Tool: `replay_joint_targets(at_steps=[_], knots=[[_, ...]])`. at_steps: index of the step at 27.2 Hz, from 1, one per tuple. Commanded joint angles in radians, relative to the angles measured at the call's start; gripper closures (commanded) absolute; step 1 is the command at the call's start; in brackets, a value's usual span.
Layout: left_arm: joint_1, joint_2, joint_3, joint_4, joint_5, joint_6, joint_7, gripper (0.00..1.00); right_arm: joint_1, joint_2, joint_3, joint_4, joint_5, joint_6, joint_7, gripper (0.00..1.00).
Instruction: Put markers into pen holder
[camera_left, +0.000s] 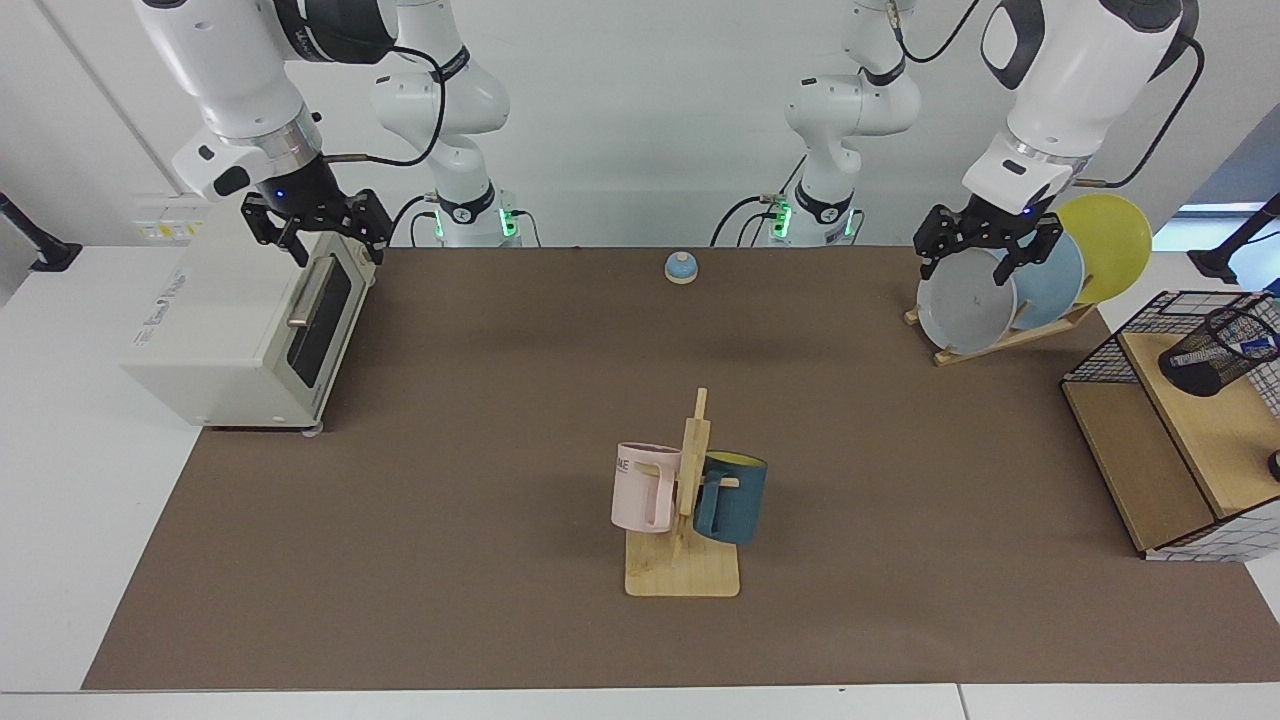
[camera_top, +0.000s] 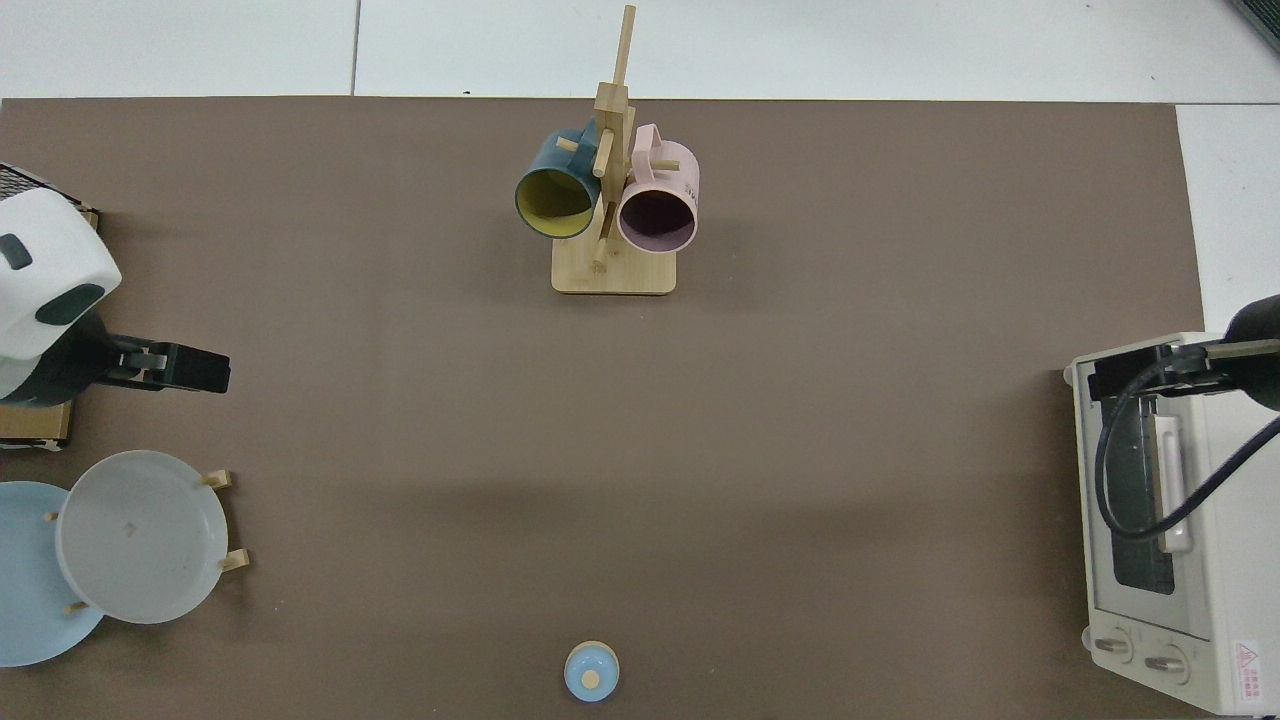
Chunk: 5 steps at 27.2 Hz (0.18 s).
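Note:
The pen holder (camera_left: 1213, 351), a small black mesh cup, leans on the wooden shelf (camera_left: 1205, 430) at the far right of the facing view. A white marker (camera_left: 1257, 346) with a blue end shows inside its rim. My left gripper (camera_left: 975, 262) hangs open and empty in front of the plate rack, well away from the holder. In the top view the left gripper (camera_top: 195, 368) sits at the left edge; the holder is out of view there. My right gripper (camera_left: 320, 245) waits open above the toaster oven (camera_left: 240, 330), and the right gripper (camera_top: 1110, 380) shows there in the top view too.
A wooden mug tree (camera_left: 690, 520) with a pink mug (camera_left: 643, 487) and a dark blue mug (camera_left: 732, 497) stands mid-table. A rack of plates (camera_left: 968, 300) is at the back right. A small blue bell (camera_left: 681, 267) sits at the back centre.

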Motion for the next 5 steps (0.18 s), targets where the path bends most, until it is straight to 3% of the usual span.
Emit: replay_joint_targets(at_steps=[1,5], knots=[[0.02,0.073,-0.012,0.08,-0.008,-0.011,-0.007,0.0,-0.004,0.01,0.001,0.014,0.002,0.007,-0.033,0.0],[0.021,0.073,-0.009,0.082,-0.013,0.002,-0.007,0.0,-0.004,0.01,0.001,0.014,0.002,0.007,-0.033,0.0]])
